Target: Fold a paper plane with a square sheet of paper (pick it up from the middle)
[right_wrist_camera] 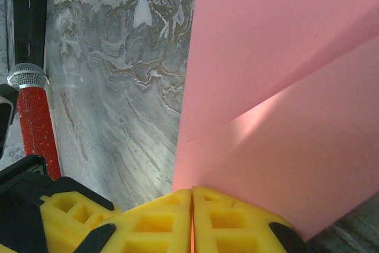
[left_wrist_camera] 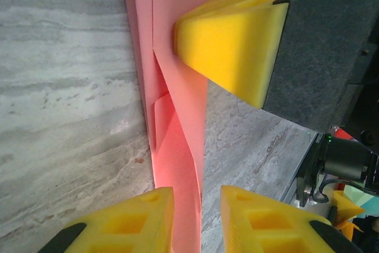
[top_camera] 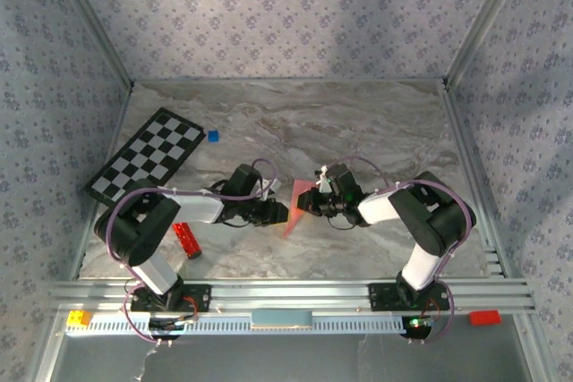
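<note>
the right pincer (right_wrist_camera: 192,192) was clamped on the pink sheet (right_wrist_camera: 284,105). in its wrist view the two yellow, blocky fingers met with no gap. the paper rose straight out of the seam between them and spread ahead of the pincer and off to one side.

the left pincer (left_wrist_camera: 196,197) stood apart. in its wrist view the sheet passed through the gap between its fingers. the paper seemed to brush the inner face of one finger (left_wrist_camera: 142,220), while a sliver of table (left_wrist_camera: 71,117) showed between it and the other. so that pincer was around the paper, not gripping it.

the next move, as i judged it, turned on one relation. the sheet's long axis ran straight ahead out of the left pincer's gap, along its line of reach. further along the same strip, the right pincer's finger (left_wrist_camera: 231,45) pinched it. from above, the two pincers faced each other with the narrow pink wedge between them, each right at it, so neither arm was meaningfully nearer. only the right one held it. a squeeze by the left would likely have caught the strip lengthwise, near its end.

the paper was thin, matte and salmon-pink, already doubled into overlapping layers with sharp straight creases. one diagonal fold line crossed the face ahead of the right pincer. it looked light and floppy, and likely to buckle if pulled unevenly. the table was smooth grey veined marble. a red glittery bar (right_wrist_camera: 37,128) lay near the left arm.
</note>
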Controlling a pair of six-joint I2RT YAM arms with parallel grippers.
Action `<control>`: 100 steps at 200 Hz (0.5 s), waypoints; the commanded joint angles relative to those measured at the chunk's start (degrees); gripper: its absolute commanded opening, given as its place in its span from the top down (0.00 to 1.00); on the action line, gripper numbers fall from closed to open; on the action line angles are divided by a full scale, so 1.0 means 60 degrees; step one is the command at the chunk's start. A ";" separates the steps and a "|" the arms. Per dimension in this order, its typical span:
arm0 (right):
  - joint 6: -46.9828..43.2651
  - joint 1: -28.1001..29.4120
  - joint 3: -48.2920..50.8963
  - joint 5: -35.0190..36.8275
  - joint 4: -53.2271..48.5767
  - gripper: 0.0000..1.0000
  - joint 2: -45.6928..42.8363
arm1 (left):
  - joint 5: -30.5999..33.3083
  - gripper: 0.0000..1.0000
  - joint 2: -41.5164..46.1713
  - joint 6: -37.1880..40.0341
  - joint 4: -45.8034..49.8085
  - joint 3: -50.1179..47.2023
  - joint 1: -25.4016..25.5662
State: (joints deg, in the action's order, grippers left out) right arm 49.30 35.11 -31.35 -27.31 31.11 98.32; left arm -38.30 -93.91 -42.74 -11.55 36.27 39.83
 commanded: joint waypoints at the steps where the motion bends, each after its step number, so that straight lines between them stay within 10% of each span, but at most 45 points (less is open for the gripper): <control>1: 0.0001 0.0110 -0.0077 0.0663 -0.0630 0.90 0.0532 | -0.0403 0.73 -0.0087 -0.0039 -0.0188 0.0142 -0.0057; 100: 0.0045 0.0102 -0.0031 0.0728 -0.0587 0.90 0.0610 | -0.0676 0.90 -0.0483 0.0131 0.0065 0.0169 -0.0057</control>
State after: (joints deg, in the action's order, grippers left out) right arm 49.71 35.11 -31.35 -27.29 31.14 98.37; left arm -40.53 -96.57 -42.65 -11.66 36.60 39.75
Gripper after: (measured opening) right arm 0.102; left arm 0.131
